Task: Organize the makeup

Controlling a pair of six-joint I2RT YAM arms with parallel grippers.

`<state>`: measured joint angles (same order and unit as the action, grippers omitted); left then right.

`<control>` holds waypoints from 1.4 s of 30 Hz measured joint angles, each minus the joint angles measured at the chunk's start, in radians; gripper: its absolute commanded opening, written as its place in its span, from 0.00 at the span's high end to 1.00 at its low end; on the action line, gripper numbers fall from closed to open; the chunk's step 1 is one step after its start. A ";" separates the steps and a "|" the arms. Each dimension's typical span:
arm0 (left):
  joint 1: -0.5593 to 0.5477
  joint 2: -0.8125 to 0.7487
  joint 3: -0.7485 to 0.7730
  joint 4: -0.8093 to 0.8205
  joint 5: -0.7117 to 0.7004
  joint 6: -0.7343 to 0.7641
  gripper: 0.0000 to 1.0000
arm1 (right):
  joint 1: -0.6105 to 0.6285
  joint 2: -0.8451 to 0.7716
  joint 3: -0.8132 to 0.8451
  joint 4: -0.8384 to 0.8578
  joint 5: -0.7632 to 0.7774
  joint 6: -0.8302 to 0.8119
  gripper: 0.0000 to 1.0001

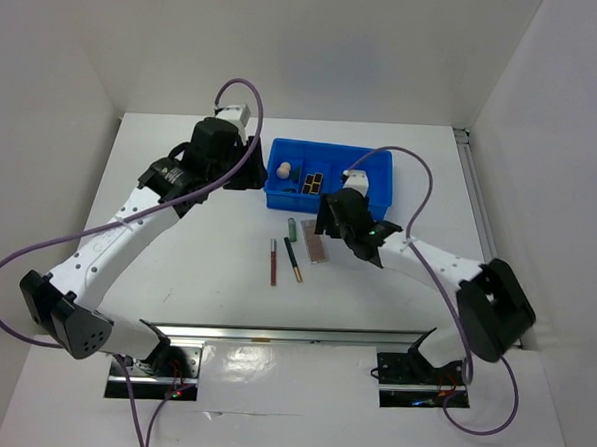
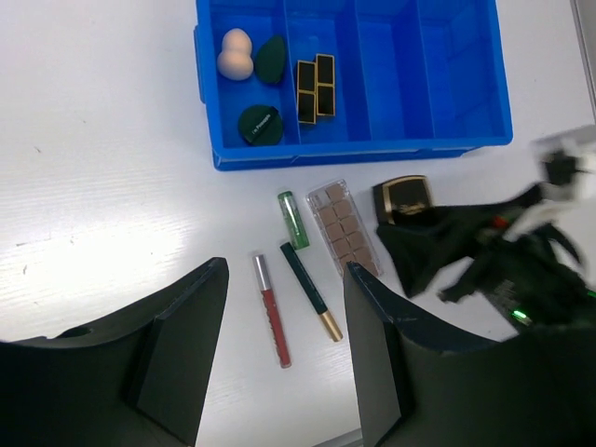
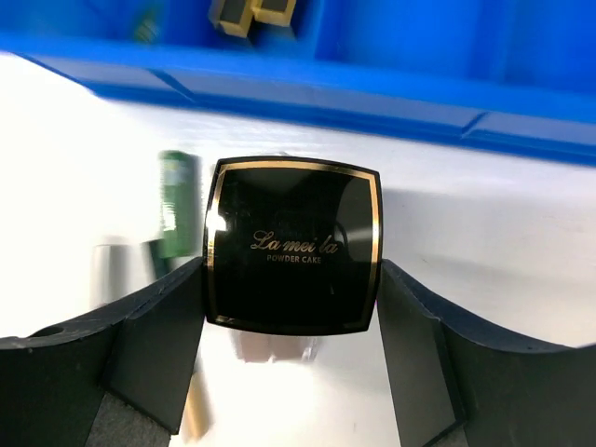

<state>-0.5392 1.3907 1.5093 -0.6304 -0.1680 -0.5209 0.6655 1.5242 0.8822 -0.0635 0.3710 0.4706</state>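
Note:
My right gripper (image 3: 291,279) is shut on the black square compact (image 3: 291,244), holding it just in front of the blue bin's front wall (image 3: 372,98). The compact also shows in the left wrist view (image 2: 404,197). My left gripper (image 2: 284,270) is open and empty, high above the table. On the table lie a green tube (image 2: 293,219), a pinkish palette (image 2: 344,225), a red pencil (image 2: 271,309) and a dark green pencil with a gold tip (image 2: 310,290). In the bin's left compartments sit a peach egg sponge (image 2: 236,53), dark green sponges (image 2: 272,59) and two black-gold palettes (image 2: 316,86).
The blue bin (image 1: 371,177) stands at the back centre of the white table, with bare compartments on its right (image 2: 447,84). White walls enclose the table. A metal rail (image 1: 293,335) runs along the near edge by the arm bases.

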 measured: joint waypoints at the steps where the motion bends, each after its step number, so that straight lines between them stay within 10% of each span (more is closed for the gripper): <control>1: 0.000 -0.008 -0.003 0.000 -0.007 0.002 0.34 | 0.003 -0.049 0.000 -0.024 0.008 0.005 0.41; 8: 0.000 -0.042 -0.045 -0.007 -0.045 0.023 0.34 | -0.035 -0.231 0.048 -0.128 0.055 -0.007 0.38; 22: 0.003 -0.042 -0.062 -0.054 -0.064 0.024 0.34 | -0.293 0.284 0.500 -0.139 -0.106 -0.110 0.36; 34: 0.006 -0.042 -0.066 -0.077 -0.081 0.024 0.34 | -0.319 0.410 0.552 -0.145 -0.191 -0.127 0.32; 42: 0.006 -0.042 -0.066 -0.081 -0.089 0.024 0.34 | -0.319 0.430 0.608 -0.158 -0.200 -0.134 0.08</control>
<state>-0.5327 1.3483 1.4437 -0.7113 -0.2573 -0.4969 0.3470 1.9545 1.4899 -0.2218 0.1715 0.3363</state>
